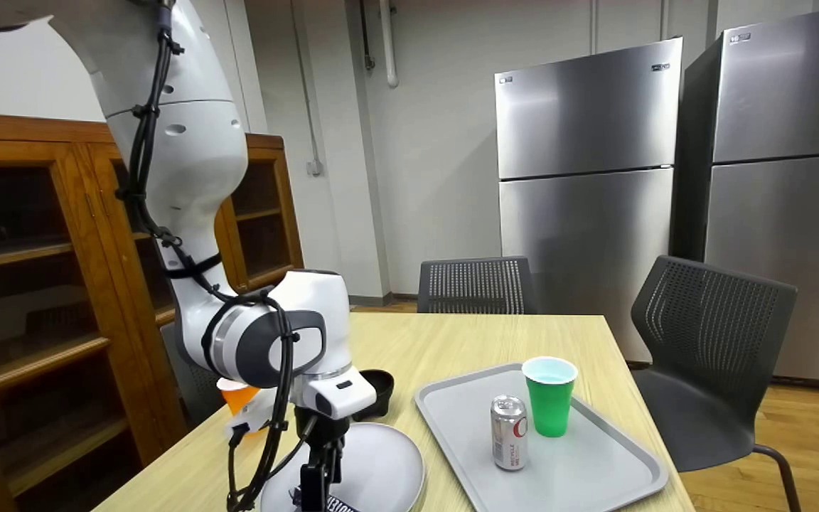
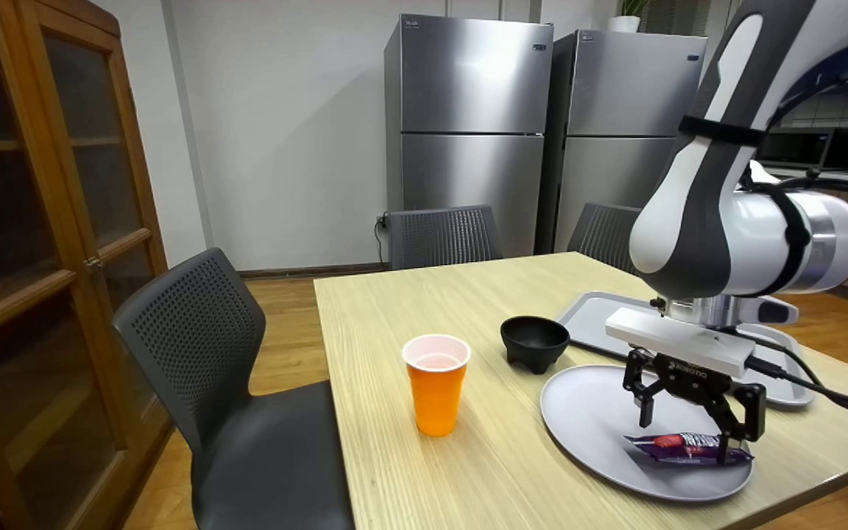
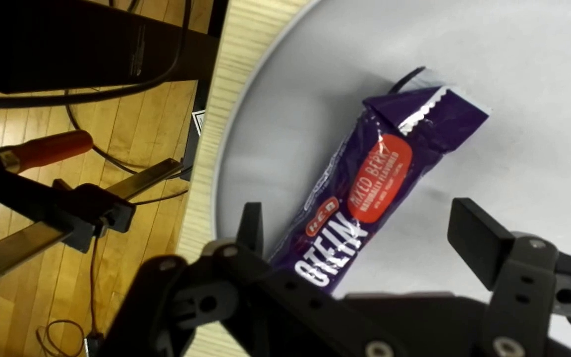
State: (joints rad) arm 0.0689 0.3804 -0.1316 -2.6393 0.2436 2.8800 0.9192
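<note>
We see Robotiq gripper spread wide | nothing gripped | H-E-B mixed-berry protein bar lying on gray plate

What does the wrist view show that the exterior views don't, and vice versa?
Only the wrist view: a red-handled clamp and readable "MIXED BERRY" lettering on the purple wrapped bar.

Only exterior views: the silver can and green cup on the gray tray, the orange cup, black bowl, chairs and refrigerators.

Shared by all: the purple wrapped bar lying on the pale plate, the table, and the gripper, whose jaws stand open in the wrist view.
</note>
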